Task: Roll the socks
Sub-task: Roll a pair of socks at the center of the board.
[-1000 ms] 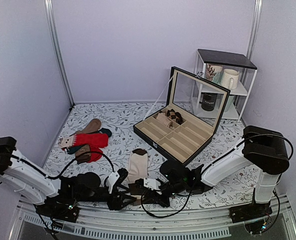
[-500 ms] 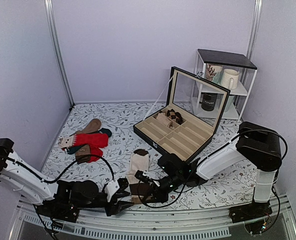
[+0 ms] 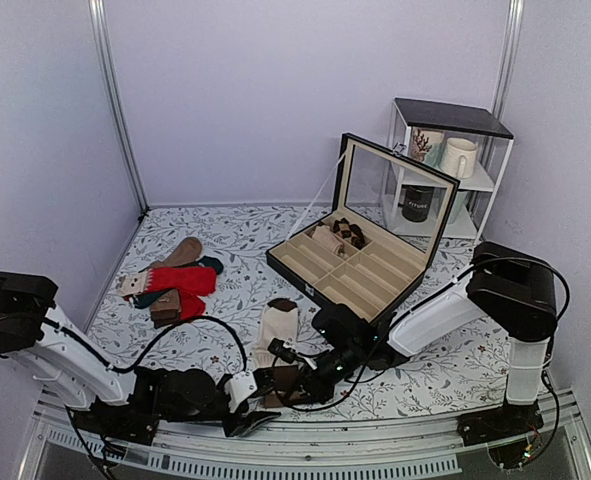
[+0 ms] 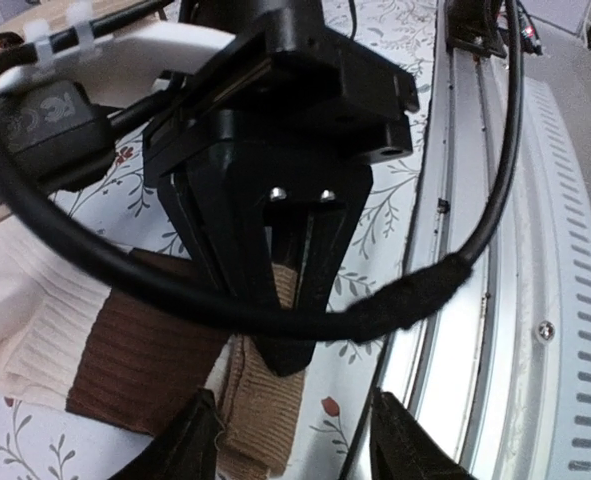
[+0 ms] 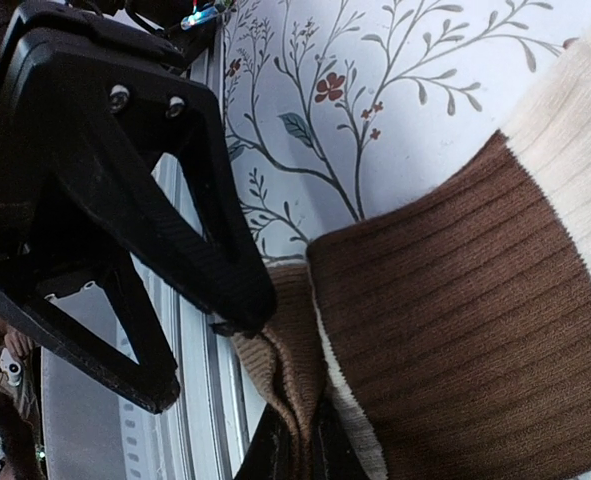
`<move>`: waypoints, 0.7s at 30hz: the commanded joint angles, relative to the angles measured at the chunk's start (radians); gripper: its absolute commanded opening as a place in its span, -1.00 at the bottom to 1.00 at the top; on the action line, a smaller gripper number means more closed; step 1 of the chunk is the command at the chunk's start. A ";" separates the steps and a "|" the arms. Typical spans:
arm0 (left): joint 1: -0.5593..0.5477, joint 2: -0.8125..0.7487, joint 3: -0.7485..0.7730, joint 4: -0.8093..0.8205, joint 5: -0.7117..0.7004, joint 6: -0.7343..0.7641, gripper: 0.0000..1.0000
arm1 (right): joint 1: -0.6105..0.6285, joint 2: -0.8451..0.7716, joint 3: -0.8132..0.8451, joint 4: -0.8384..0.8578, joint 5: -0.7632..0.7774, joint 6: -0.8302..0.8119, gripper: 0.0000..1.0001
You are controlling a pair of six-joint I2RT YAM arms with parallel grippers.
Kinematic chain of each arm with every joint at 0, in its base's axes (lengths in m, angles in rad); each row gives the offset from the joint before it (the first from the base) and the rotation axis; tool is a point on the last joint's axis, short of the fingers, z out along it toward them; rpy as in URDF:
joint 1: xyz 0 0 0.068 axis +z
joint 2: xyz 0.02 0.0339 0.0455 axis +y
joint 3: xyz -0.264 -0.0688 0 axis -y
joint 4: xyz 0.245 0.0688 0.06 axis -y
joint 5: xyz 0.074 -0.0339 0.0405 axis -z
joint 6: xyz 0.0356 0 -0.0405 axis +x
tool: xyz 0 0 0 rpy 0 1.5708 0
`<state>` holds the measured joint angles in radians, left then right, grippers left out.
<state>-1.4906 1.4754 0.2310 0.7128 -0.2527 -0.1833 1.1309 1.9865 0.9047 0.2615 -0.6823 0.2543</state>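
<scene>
**Top external: socks (image 3: 275,331) at near table edge, right gripper (image 3: 278,379) clamped on them, left gripper (image 3: 254,420) open**

Only lettering in sight is white print on the dark cup (image 3: 416,203) on the wire shelf (image 3: 454,118). It is too small to read.

Socks are a cream rib-knit pair with broad brown bands. They lie flat on the floral-print table (image 3: 225,240), front centre. The dark brown end points away from the arms and the cuff end sits by the metal rail (image 4: 475,300). Left wrist view shows a cream section, then a wide brown band, then a tan cuff bunched up at the near end. Right wrist view shows the same tan cuff folded into a ridge just beside the brown band.

Right gripper is pinched shut on that tan cuff fold, with knit showing between its black fingers. The right arm reaches low across the table from its base at right, gripper pointing left and toward the rail.

Left gripper has its fingers spread apart and holds nothing. It is just beside the cuff, over the table edge and rail, facing the right gripper. The left arm lies low, stretched right from its base.

Further out, an open black case (image 3: 360,272) with beige compartments stands behind and right of the socks. Red socks (image 3: 183,280) and tan and teal socks (image 3: 187,253) lie well apart to the left. A white mug (image 3: 459,157) sits on the shelf.
</scene>
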 commanded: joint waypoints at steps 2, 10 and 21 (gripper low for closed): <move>-0.017 0.043 0.031 0.028 -0.029 0.040 0.05 | 0.001 0.087 -0.027 -0.180 0.081 0.008 -0.90; -0.014 0.118 0.028 0.068 -0.012 0.007 -0.24 | 0.000 0.090 -0.028 -0.181 0.075 0.011 -0.91; 0.010 0.157 0.026 0.074 0.030 -0.026 -0.95 | 0.000 0.098 -0.025 -0.182 0.073 0.014 -0.91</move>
<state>-1.4841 1.6119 0.2543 0.7811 -0.2745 -0.1936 1.1271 1.9934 0.9115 0.2546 -0.6956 0.2558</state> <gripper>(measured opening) 0.094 0.065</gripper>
